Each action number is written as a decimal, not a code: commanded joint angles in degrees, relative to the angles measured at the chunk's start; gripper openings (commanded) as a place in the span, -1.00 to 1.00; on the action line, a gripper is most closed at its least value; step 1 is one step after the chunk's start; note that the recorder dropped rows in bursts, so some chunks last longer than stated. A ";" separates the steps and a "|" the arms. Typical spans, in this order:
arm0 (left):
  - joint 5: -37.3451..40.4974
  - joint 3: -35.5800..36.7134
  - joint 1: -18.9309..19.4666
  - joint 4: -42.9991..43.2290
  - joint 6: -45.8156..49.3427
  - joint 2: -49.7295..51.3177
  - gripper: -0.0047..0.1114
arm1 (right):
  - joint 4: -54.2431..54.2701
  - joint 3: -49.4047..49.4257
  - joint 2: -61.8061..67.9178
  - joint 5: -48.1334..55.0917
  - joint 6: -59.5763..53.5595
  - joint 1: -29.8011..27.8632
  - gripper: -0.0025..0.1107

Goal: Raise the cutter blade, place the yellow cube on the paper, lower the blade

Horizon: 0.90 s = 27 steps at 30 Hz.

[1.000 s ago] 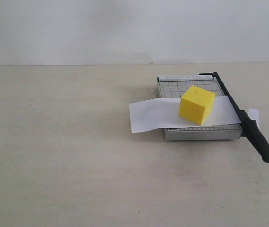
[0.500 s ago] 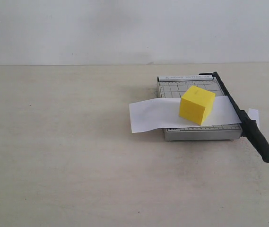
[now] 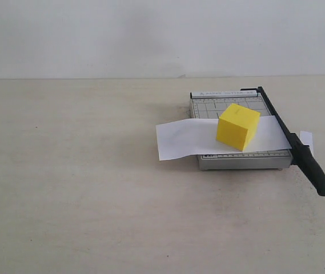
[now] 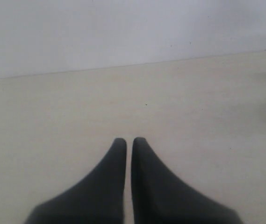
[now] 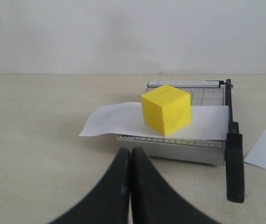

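The yellow cube (image 3: 238,126) (image 5: 166,108) rests on the white paper (image 3: 186,140) (image 5: 111,120) laid across the grey trimmer (image 3: 242,161) (image 5: 179,148). Along the trimmer's right edge lies the black cutter blade (image 3: 299,149) (image 5: 233,158), lowered flat, its thick handle jutting past the front. My right gripper (image 5: 131,150) is shut and empty, hanging short of the trimmer's front edge. My left gripper (image 4: 129,140) is shut with nothing in it, over bare table far from the trimmer. Neither gripper appears in the exterior view.
A small cut-off strip of white paper (image 3: 306,140) (image 5: 263,147) lies on the table just right of the blade. The pale table (image 3: 71,182) stretches wide to the left and front, ending at a white wall behind.
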 commanded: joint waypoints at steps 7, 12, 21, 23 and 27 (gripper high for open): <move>-0.05 0.22 0.10 -0.18 0.09 -0.20 -0.84 | -17.34 0.32 -0.37 -0.94 20.23 -0.02 -0.96; -0.05 0.22 0.10 -0.18 0.09 -0.20 -0.84 | -17.34 0.32 -0.37 -5.04 18.60 -0.02 -0.96; -0.05 0.22 0.10 -0.18 0.09 -0.20 -0.84 | -30.48 0.32 -0.37 -5.87 31.10 -0.02 -0.96; -0.05 0.22 0.10 -0.18 0.09 -0.20 -0.84 | -32.01 0.32 -0.37 -6.01 31.10 -0.02 -0.96; -0.05 0.22 0.10 -0.18 0.09 -0.20 -0.84 | -38.08 0.32 -0.37 -6.53 31.52 -0.02 -0.96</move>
